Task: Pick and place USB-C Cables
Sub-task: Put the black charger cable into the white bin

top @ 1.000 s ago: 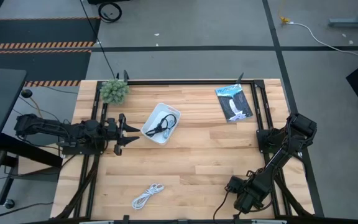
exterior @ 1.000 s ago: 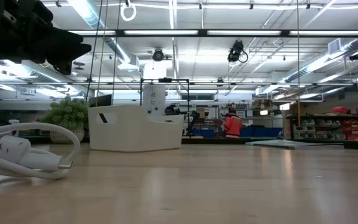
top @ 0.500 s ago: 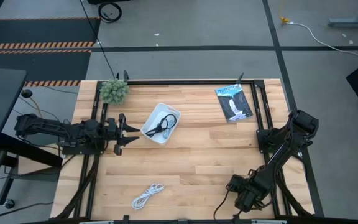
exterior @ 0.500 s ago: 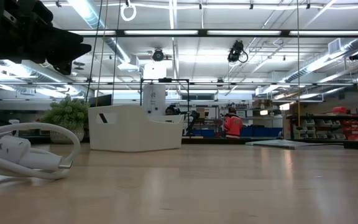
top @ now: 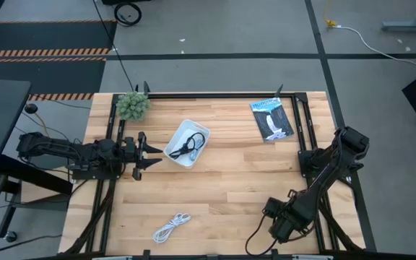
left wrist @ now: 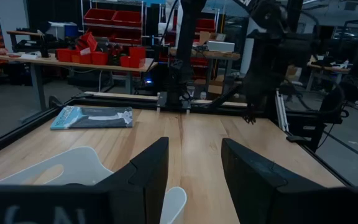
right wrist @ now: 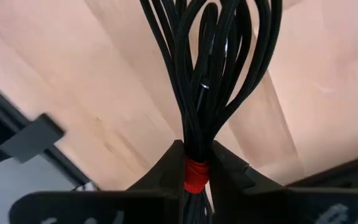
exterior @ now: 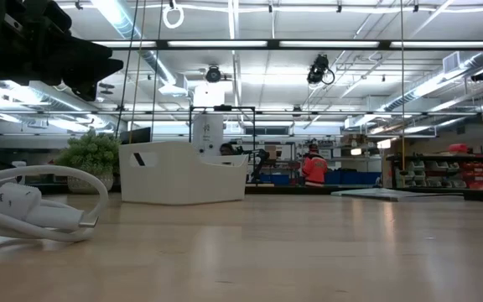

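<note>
Black bundle (right wrist: 210, 81) — loops cut off by frame edge

Black cable (top: 191, 148) in tray, white (top: 170, 227) on table, red-banded bundle (right wrist: 199, 93) — gripped

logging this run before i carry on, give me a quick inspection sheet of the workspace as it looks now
surface: wooden table, black frame rails along its sides
job's things: loose black cable lies in the white tray; white cable lies coiled near the front edge; black bundle with a red band is gripped
clutter: blue-and-white packet at the far right; small green plant at the far left corner
grippers: left gripper open, empty, beside the tray; right gripper shut on the bundle near the front right edge
cables: a white lead on the floor beyond the table
surroundings: workshop with shelves and red bins; a person far off
</note>
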